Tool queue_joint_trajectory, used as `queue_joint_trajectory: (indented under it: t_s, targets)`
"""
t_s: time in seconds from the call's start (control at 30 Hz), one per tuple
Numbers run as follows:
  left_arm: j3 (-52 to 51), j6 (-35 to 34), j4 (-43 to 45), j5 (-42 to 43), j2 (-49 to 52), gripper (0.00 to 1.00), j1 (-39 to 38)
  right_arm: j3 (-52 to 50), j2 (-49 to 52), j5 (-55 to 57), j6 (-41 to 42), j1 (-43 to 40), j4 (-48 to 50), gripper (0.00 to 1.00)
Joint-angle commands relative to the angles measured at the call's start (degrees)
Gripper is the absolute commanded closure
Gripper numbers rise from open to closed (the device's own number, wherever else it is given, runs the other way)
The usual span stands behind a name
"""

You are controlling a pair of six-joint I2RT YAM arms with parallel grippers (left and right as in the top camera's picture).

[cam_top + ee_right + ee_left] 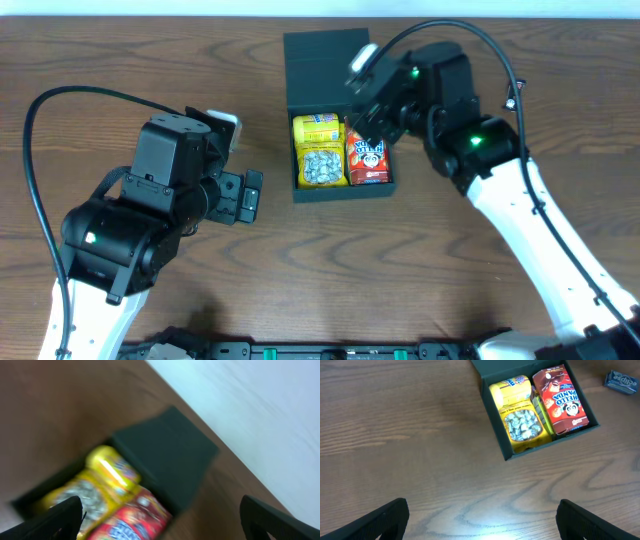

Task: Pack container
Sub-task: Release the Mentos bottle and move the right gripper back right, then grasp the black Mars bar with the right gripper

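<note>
Looking down, you find the black box (325,65) open on the table (120,60), holding a yellow packet (320,150) and red carton (367,158) | left gripper (251,193) spread wide, empty, near its left wall, not touching | right gripper (362,118) spread wide, empty, hovering over its far right corner.

The surface (120,50) lies bare from the container's (345,193) 9 o'clock side to the left end effector (250,193), whose jaws stand wide apart. Its 6 o'clock side is bare too. Inside, a yellow packet (320,150) and a red box (367,158) fill the tray almost wall to wall. The flat lid (322,62) takes the 12 o'clock side. The right end effector (167,520) and its arm hang over the 2 o'clock corner.
</note>
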Motion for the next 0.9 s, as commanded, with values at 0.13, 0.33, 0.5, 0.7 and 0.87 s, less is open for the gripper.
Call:
queue_joint_trajectory:
  t_s: [0.13, 0.33, 0.5, 0.7, 0.87]
  targets:
    - [0.8, 0.3, -0.2, 0.0, -0.2, 0.05, 0.1, 0.3, 3.7, 7.3, 8.0, -10.6, 0.7, 0.01]
    - [0.8, 0.3, -0.2, 0.0, -0.2, 0.05, 0.1, 0.3, 9.8, 11.8, 15.0, -20.3, 3.9, 0.01]
    - [0.8, 0.3, -0.2, 0.0, -0.2, 0.05, 0.1, 0.3, 15.3, 17.3, 21.2, -25.3, 8.1, 0.01]
    - [0.8, 0.3, -0.2, 0.0, -0.2, 0.05, 0.1, 0.3, 21.6, 17.5, 27.5, -30.0, 13.4, 0.01]
    - [0.8, 0.3, -0.2, 0.0, -0.2, 0.05, 0.1, 0.3, 26.0, 17.0, 30.8, -32.7, 17.4, 0.01]
